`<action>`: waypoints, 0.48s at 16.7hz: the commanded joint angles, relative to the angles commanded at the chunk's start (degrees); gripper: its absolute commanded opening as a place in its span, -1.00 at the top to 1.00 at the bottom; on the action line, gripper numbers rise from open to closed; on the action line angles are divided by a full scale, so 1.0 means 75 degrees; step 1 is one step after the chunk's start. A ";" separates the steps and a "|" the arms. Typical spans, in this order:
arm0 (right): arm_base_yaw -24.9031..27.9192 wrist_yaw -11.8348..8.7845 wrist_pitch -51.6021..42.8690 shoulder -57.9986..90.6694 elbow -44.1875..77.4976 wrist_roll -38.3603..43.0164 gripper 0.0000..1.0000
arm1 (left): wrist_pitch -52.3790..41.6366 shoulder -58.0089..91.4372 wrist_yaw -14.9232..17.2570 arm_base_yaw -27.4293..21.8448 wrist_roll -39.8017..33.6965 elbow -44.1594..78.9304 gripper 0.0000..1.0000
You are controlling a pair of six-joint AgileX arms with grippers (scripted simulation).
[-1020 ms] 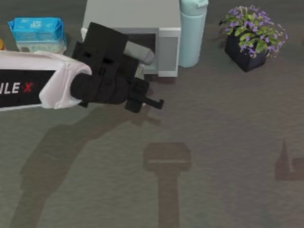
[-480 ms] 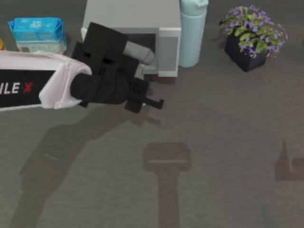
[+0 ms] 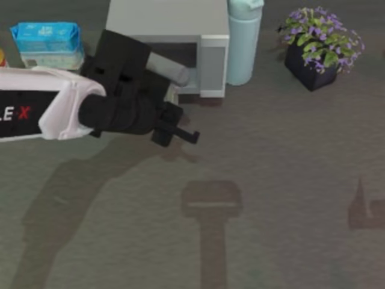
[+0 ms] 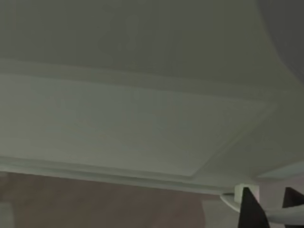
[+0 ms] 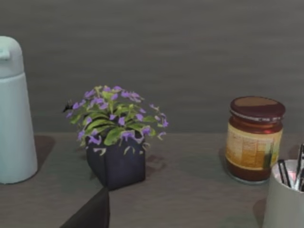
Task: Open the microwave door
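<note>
The left gripper is seen in the top view just in front of the microwave, at the end of the white and black left arm that reaches in from the left side of the table. Its dark fingers appear in the left wrist view set on either side of a pale, rounded bar, which seems to be the door's handle; they look closed around it, though only their tips are in view and contact itself cannot be confirmed. In the top view the fingertips are partly hidden by the wrist, so the spread cannot be judged there.

The microwave lies directly behind the gripper, toward the far edge of the table. The door is seen swung partly out from the front, its grey panel angled toward the gripper, with the dark cavity showing behind it. In the left wrist view the door fills nearly the whole picture as a pale framed panel, very close to the gripper.

To the gripper's right, a pale blue bottle stands touching or just beside the microwave, and a flowerpot is farther right. A blue packet lies behind the arm, on the left.

The right gripper is not visible in the top view; only a dark finger of it shows at the bottom edge of the right wrist view.
</note>
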 joint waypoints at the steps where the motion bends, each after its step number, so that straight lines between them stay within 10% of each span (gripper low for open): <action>1: 0.0000 0.0000 0.0000 0.0000 0.0000 0.0000 -1.00 | -0.0003 -0.0010 0.0029 0.0018 0.0041 -0.0024 1.00; 8: 0.0000 0.0000 0.0000 0.0000 0.0000 0.0000 -1.00 | -0.0003 -0.0011 0.0029 0.0019 0.0042 -0.0024 1.00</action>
